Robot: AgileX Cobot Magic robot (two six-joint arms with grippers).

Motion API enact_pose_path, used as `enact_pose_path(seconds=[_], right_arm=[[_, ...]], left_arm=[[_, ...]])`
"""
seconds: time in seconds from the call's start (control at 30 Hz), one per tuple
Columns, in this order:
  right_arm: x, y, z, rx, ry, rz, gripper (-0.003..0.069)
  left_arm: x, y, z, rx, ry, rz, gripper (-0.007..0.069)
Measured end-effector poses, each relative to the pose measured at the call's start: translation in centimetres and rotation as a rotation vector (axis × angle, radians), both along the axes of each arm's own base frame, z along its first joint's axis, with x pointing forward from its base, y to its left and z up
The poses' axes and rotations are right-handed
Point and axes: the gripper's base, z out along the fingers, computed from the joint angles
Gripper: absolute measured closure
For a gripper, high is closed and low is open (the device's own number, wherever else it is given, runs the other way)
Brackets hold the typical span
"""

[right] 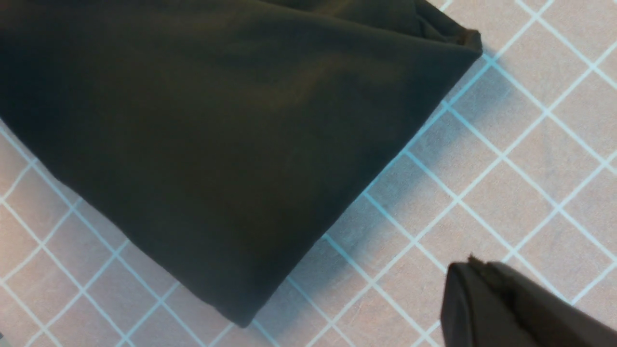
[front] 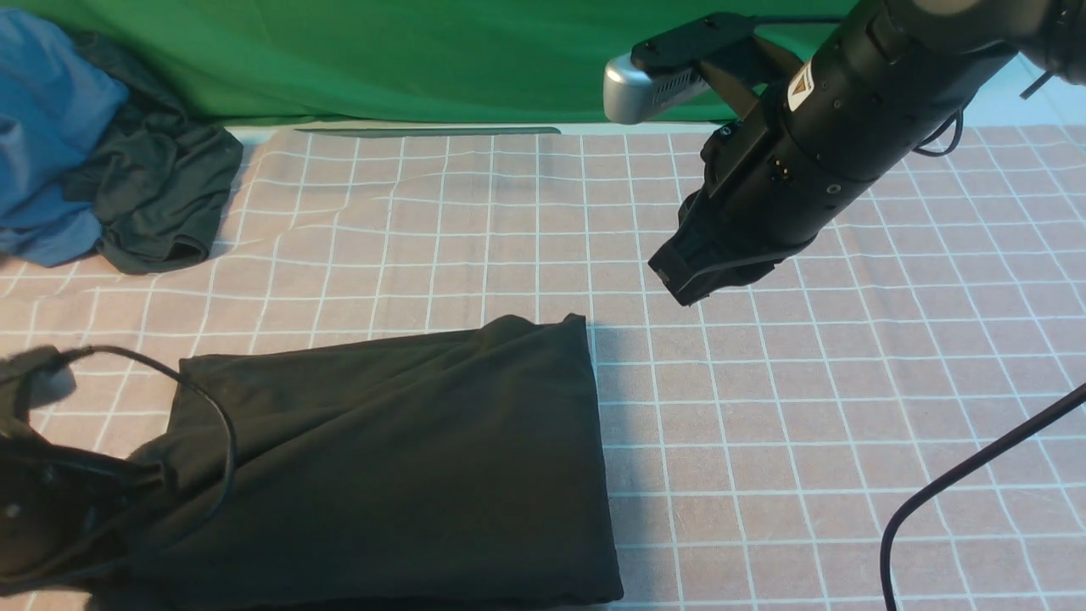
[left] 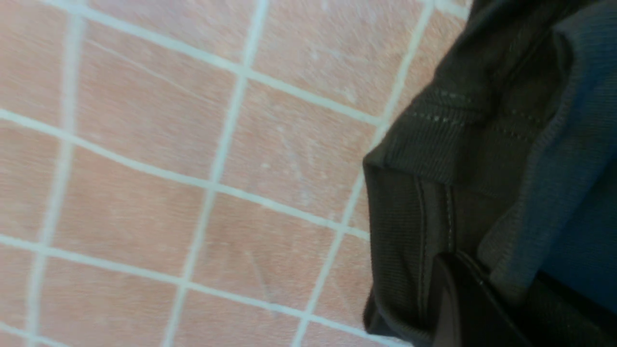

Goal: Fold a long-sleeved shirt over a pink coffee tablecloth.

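Note:
The long-sleeved shirt [front: 399,458] lies folded into a black block on the near left of the pink coffee tablecloth [front: 806,407]. My left gripper [front: 144,479] is low at the shirt's left edge, blurred in the front view. In the left wrist view, ribbed and stitched edges of the shirt [left: 434,159] bunch round the left gripper [left: 482,274], which is shut on the fabric. My right gripper [front: 679,288] hangs shut and empty above the cloth, up and to the right of the shirt's far right corner. In the right wrist view the shirt [right: 217,135] is apart from the right gripper [right: 475,267].
A blue garment [front: 42,127] and a smaller dark garment [front: 161,187] are heaped at the far left corner. A green cloth [front: 382,59] hangs behind the table. A black cable [front: 950,484] crosses the near right. Another cable [front: 216,407] loops over the shirt by the left arm.

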Motion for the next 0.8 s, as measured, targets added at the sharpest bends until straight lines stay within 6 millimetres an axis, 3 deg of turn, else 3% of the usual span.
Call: enact_pose_path(seconds=[0.37,0.5,0.67,0.8], right_arm=[[0.0,0.0,0.0,-0.001,-0.001,0.002,0.0621],[0.0,0.0,0.0,-0.001,-0.001,0.002,0.0621],[0.0,0.0,0.0,0.004,-0.002,0.001,0.0621],[-0.1,0.3,0.0,0.031,0.014,-0.002,0.0621]], left_arm=[[0.1,0.3,0.7,0.038,-0.002,-0.012,0.0568],[0.3,0.6,0.9,0.064,-0.004,-0.007,0.05],[1.9,1.2,3.8,0.103,-0.085,0.056,0.0351],[3.3,0.0,6.0,-0.038,-0.185,0.096,0.0355]])
